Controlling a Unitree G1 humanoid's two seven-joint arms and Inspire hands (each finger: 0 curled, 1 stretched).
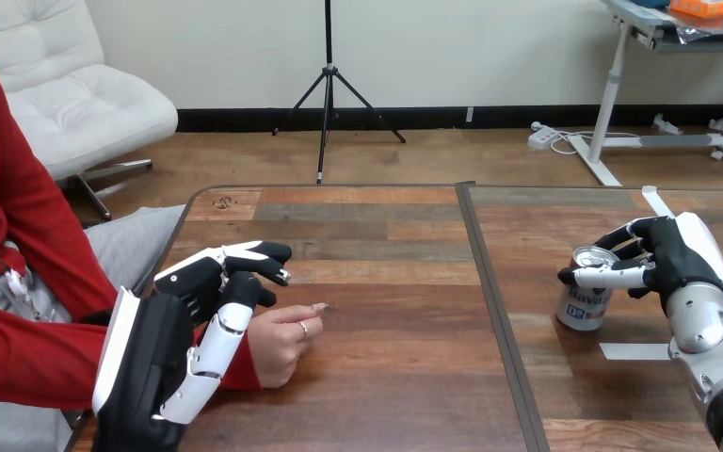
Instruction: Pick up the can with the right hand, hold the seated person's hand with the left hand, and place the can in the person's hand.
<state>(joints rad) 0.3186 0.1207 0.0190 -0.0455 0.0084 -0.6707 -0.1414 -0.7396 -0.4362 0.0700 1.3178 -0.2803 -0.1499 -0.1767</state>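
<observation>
A silver can with blue print [585, 299] stands upright on the right half of the table. My right hand [670, 256] is at its right side, with the thumb across the front of its rim and the fingers curled behind it. At the table's left edge the person's hand [287, 341] rests on the wood as a loose fist. My left hand [209, 303] hovers high above the table, fingers and thumb [218, 339] curled towards each other in empty air.
A dark seam [491, 311] splits the wooden table [386, 377] into two halves. White tape strips lie near the can [633, 351] and at the far right [655, 200]. The person's red sleeve [28, 348] fills the lower left.
</observation>
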